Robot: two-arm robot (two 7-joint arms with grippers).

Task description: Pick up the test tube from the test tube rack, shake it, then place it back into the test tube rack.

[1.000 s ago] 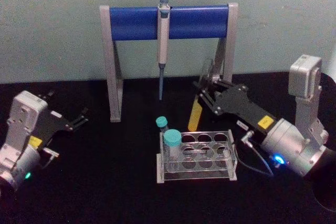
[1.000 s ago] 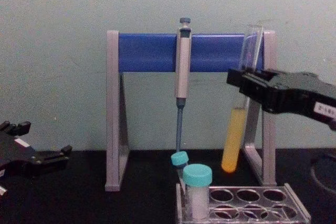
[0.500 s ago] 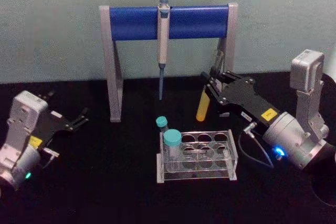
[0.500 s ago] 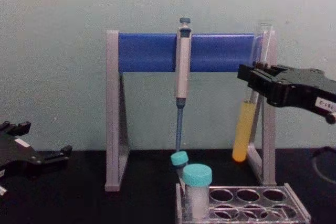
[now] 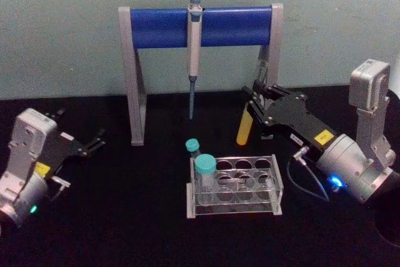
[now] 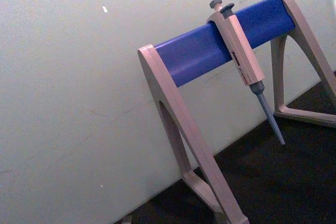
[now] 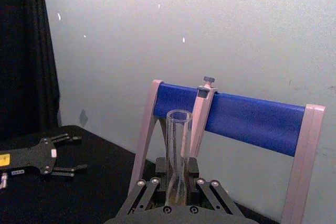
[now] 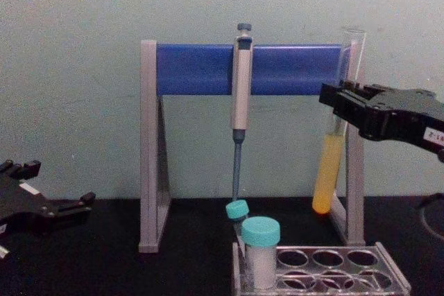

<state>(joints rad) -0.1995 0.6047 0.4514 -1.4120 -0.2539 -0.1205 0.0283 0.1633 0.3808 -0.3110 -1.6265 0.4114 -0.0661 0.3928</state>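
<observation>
Grip on test tube (image 5: 244, 129) above the table, clear of test tube rack (image 5: 232, 211)

Closed on the glass just above the liquid line, the right gripper (image 5: 257, 100) reaches in from the robot's right and carries the test tube in the air. The tube hangs behind the middle to right part of the rack, just in front of the right leg of the grey-and-blue pipette stand (image 5: 134, 79). In the chest view its rounded bottom sits higher than the rack's top plate and touches nothing. It is nearly upright, leaning slightly so that its open mouth points toward the robot's right. Yellow-orange liquid fills its lower part, below the gripper; the clear upper part rises above the fingers. In the right wrist view the open rim stands straight up between the closed jaws.

The rack rests on the black table (image 5: 125, 229). Two teal-capped vials (image 5: 204, 167) stand in holes at its left end; the other holes look unfilled. A pipette (image 5: 194, 48) hangs from the middle of the stand's blue bar, tip down.

The left gripper (image 5: 95, 141) is parked low at the robot's left, well apart from the rack, fingers spread and holding nothing
</observation>
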